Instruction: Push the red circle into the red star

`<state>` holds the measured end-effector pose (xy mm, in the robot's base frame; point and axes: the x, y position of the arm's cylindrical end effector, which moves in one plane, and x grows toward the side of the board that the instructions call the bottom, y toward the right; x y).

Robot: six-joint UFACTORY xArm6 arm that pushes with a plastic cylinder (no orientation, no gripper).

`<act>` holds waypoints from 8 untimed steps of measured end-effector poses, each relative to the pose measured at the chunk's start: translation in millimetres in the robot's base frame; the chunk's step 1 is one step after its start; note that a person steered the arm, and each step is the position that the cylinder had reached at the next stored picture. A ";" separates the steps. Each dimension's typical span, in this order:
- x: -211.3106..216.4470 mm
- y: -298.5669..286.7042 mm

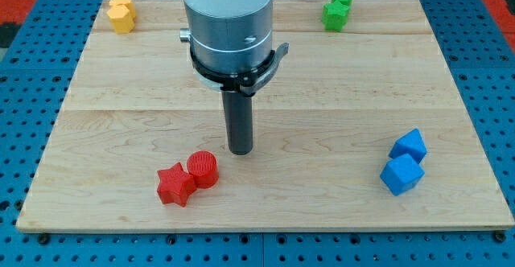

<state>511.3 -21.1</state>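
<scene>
the red plastic circle [203,169] is already touching the red plastic star [175,185]. my tip [240,150], clawless, is being held just right; overpushing risks separating them.

My tip [241,150] rests on the board [322,98] near its middle, just up and to the right of the circle [203,169]. The circle touches the star [175,185] on its lower left. A cube and a triangle sit together at right, well apart. One pair [121,13] occupies the top left corner, another [337,10] the top right.
</scene>
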 end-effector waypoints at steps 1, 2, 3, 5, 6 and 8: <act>10.9 24.9; 7.5 15.6; -9.4 6.2; -22.7 6.2; -27.3 6.2; -41.3 6.2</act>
